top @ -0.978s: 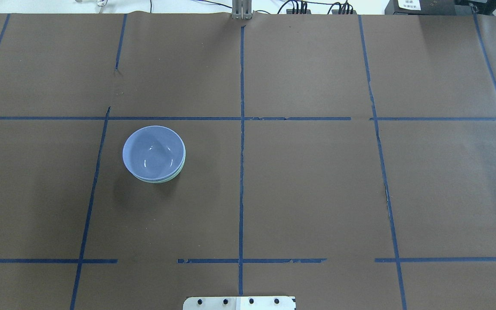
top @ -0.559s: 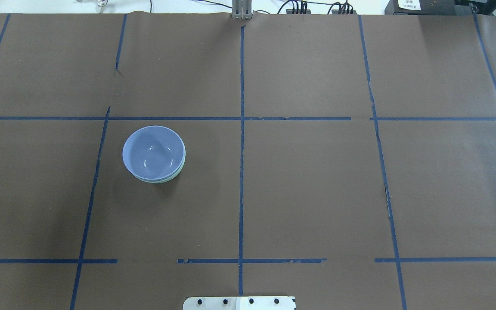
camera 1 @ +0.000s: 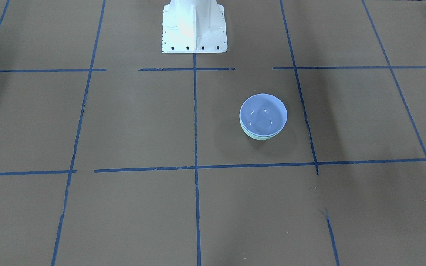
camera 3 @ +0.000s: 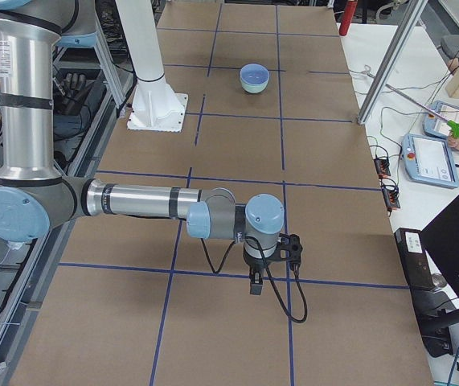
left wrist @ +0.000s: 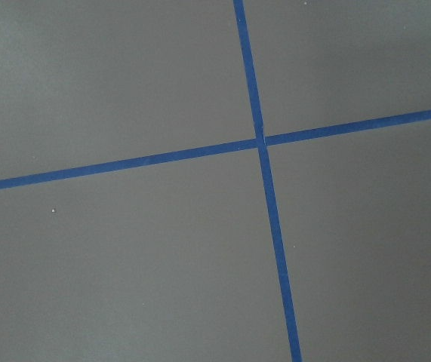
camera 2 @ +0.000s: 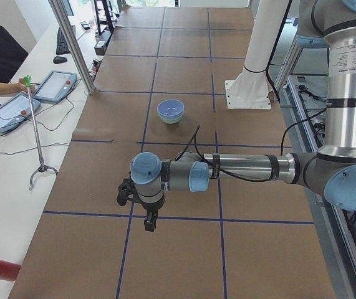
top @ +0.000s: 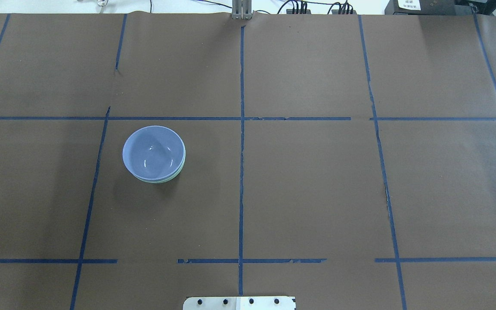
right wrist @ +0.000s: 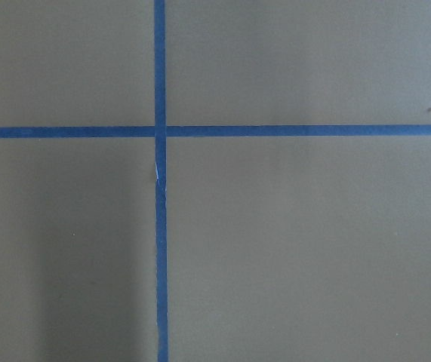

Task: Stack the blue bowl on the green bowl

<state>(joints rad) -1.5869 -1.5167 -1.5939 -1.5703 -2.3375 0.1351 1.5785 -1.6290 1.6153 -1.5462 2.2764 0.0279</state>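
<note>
The blue bowl (top: 153, 151) sits nested inside the green bowl (top: 175, 175), whose mint rim shows only as a thin crescent below it. The stack stands on the brown table in the left half of the overhead view. It also shows in the front view, blue bowl (camera 1: 263, 114) in green bowl (camera 1: 256, 136), and far off in the side views (camera 2: 170, 109) (camera 3: 254, 75). My left gripper (camera 2: 149, 221) hangs over the table's left end, far from the bowls. My right gripper (camera 3: 255, 285) hangs over the right end. I cannot tell whether either is open or shut.
The white robot base (camera 1: 193, 33) stands at the table's near-middle edge. Blue tape lines (top: 241, 172) grid the brown table. Tablets (camera 2: 56, 86) and a grabber stick (camera 2: 35, 134) lie on the operators' bench. A metal post (camera 3: 388, 60) stands at the far edge.
</note>
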